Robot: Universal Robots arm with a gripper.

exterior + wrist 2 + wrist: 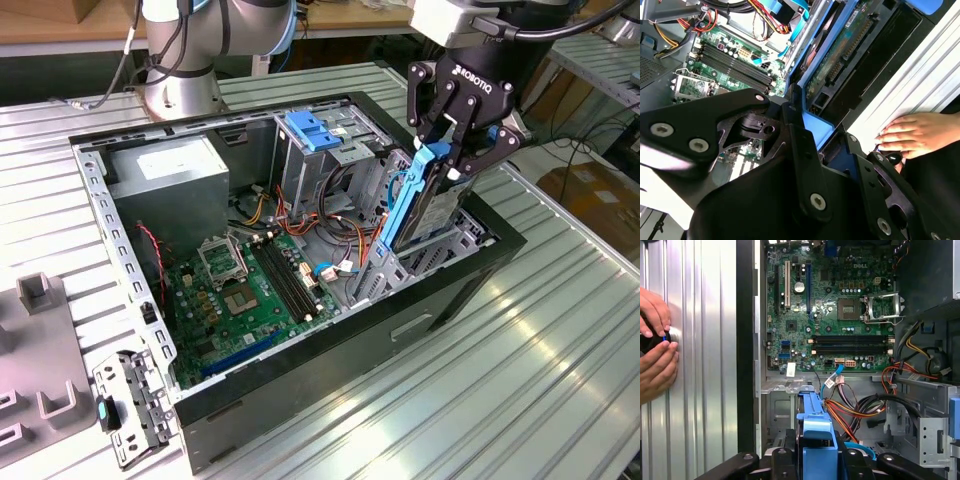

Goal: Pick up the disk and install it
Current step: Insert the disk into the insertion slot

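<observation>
The claw (452, 165) is matt black with white lettering on its body. Between its fingers, the disk (418, 200) shows a silver-grey body edged with bright blue plastic rails. Below the claw, the computer case (300, 395) is black outside and bare grey metal within. Farther from the claw, the motherboard (250, 290) is green with black memory slots (290, 285). The cables (850, 412) near the claw are red, orange, yellow and black. The desk (540, 340) is silvery, ribbed with long parallel grooves.
</observation>
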